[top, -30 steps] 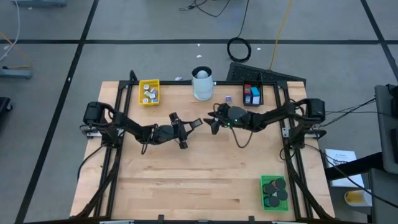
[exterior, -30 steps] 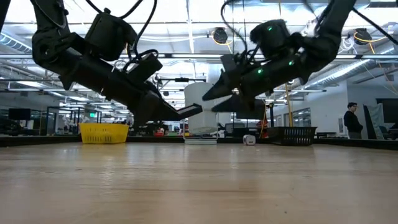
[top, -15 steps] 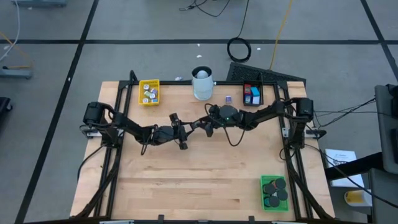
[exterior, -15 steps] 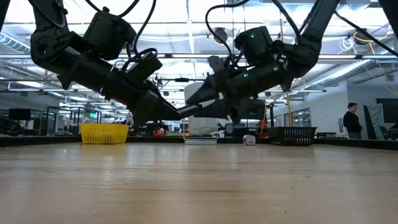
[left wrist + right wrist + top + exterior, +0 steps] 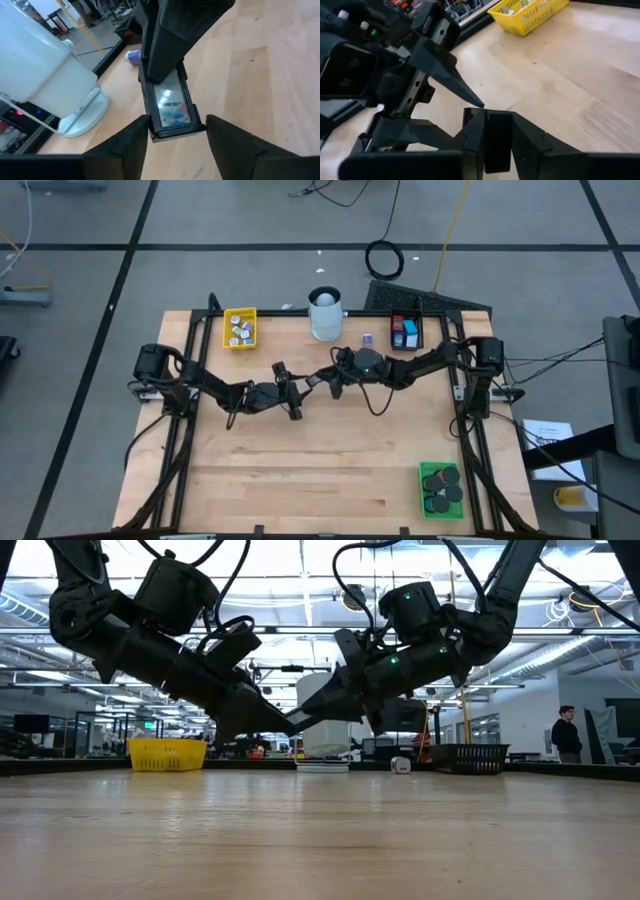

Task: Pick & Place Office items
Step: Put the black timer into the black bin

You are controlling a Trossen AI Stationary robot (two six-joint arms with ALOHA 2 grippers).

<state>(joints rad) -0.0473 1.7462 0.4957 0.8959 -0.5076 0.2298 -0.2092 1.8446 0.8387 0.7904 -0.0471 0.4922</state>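
Right gripper (image 5: 316, 379) now between left fingers (image 5: 131, 141)

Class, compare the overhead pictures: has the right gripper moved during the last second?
Yes. The right gripper has moved toward the left gripper, ending below the white cylinder in the high view, where its tips now meet the left gripper's.

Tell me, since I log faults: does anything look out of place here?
One small pale piece lies loose on the table between the white cylinder and the black tray, outside every tray. Nothing else stands out: the right tool holds a black block between the open fingers of the left tool.
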